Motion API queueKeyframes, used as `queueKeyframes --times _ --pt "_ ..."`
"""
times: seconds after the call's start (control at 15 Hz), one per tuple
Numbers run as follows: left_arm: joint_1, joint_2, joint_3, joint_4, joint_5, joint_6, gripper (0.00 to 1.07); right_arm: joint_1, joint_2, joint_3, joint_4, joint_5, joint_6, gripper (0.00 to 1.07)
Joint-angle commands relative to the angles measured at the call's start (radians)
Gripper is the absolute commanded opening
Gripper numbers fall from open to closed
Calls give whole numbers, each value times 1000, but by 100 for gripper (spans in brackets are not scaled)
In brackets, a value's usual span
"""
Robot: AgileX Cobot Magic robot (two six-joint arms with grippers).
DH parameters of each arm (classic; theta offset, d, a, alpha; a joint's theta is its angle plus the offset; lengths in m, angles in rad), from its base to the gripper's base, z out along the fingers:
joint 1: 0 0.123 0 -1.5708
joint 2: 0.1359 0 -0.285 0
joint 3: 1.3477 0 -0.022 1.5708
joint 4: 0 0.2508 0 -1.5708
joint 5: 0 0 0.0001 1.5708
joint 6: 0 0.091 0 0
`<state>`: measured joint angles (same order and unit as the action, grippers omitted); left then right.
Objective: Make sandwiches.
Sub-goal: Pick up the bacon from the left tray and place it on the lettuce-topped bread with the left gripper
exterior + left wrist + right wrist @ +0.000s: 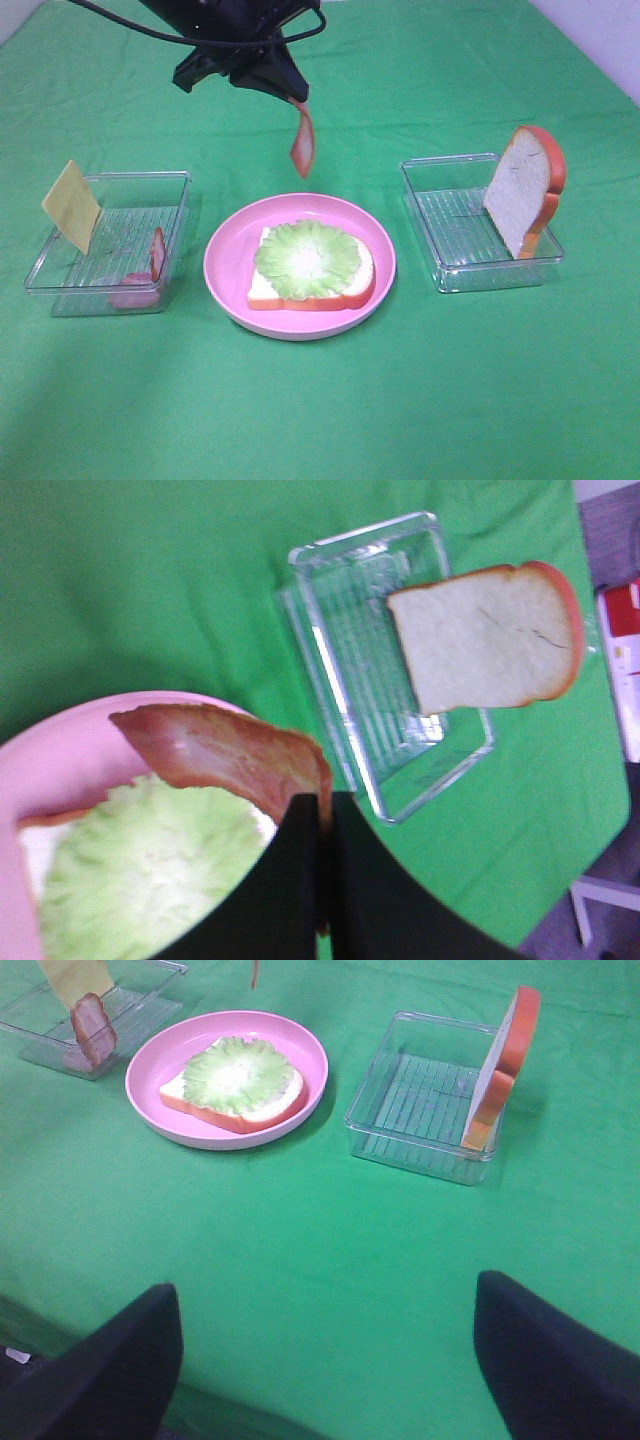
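Left gripper (290,95) clamped on one end of a bacon strip (303,140) dangling above the pink plate (225,290) near its far rim; released here, the limp strip may miss the lettuce leaf (306,258)

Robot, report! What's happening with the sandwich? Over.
Left claw shut on bacon, over plate. Right claw open, empty. Bread and lettuce plated. Nothing blocking.

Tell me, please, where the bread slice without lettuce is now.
In the exterior high view the bread slice stands on edge at the right end of the clear tray on the right side, to the right of the pink plate.
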<state>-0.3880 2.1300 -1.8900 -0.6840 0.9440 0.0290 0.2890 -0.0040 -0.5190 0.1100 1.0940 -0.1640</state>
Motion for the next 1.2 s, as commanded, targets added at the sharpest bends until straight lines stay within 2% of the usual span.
queueKeyframes --times 0.07,0.13,0.47,0.6,0.93,1.07,1.13,1.2 --pt "-49 24 -1 -104 8 63 0 -1 -24 3 6 -9 -8 74" --pt "-80 48 -1 -96 28 61 0 -1 -24 3 6 -9 -8 74" --pt "-80 134 -1 -52 112 61 0 -1 -24 3 6 -9 -8 74" --pt "-80 161 -1 -68 128 56 0 -1 -24 3 6 -9 -8 74" --pt "-83 170 -1 -242 172 110 0 -1 -24 3 6 -9 -8 74" --pt "-83 172 -1 -241 170 108 0 -1 -24 3 6 -9 -8 74" --pt "-83 172 -1 -283 183 84 0 -1 -24 3 6 -9 -8 74" --pt "-83 172 -1 -316 183 85 0 -1 -24 3 6 -9 -8 74"
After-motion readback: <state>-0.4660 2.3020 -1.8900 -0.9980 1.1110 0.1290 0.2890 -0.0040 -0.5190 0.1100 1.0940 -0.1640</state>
